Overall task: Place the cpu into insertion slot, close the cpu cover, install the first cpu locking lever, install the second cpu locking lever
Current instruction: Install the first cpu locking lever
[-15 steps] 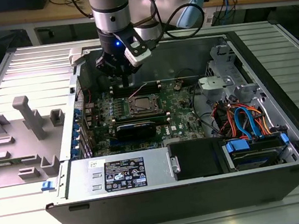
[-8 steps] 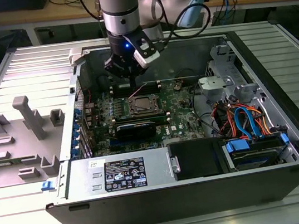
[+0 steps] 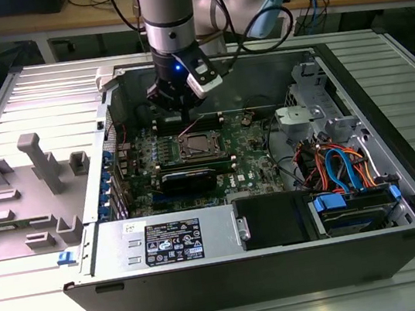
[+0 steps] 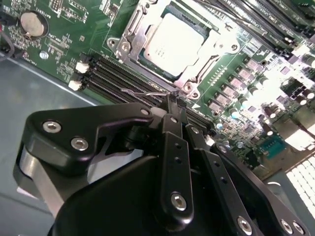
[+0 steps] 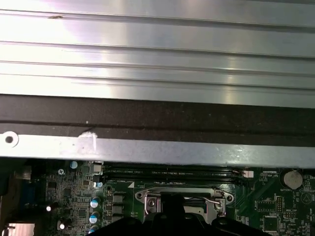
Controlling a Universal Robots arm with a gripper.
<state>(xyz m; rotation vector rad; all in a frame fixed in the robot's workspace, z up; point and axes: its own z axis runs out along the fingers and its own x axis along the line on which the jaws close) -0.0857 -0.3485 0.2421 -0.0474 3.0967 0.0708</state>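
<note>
— While the chip [image 4: 174,42] sits in its socket [image 3: 203,144], where is your gripper [image 4: 171,102]?

— Right at the socket's edge. In the second wrist view the chip lies straight ahead of my fingertips, just past them. The cover plate [image 4: 132,37] lies flat around it, so the chip's grey top shows through the window.

— What is between you and it?

— A thin wire lever [image 4: 142,92]. Its long axis runs along the socket's near side, crosswise to my fingers, and one end reaches my fingertips.

— Do you have hold of it?

— My fingers are drawn narrow, nearly together. I think the wire's end is pinched between them, though my own fingers hide the contact itself.

— And seen from outside?

— In the exterior view I hang over the side of the socket that faces away from the labelled power box [image 3: 172,241], low inside the case, just above the green board [image 4: 74,29].
</note>
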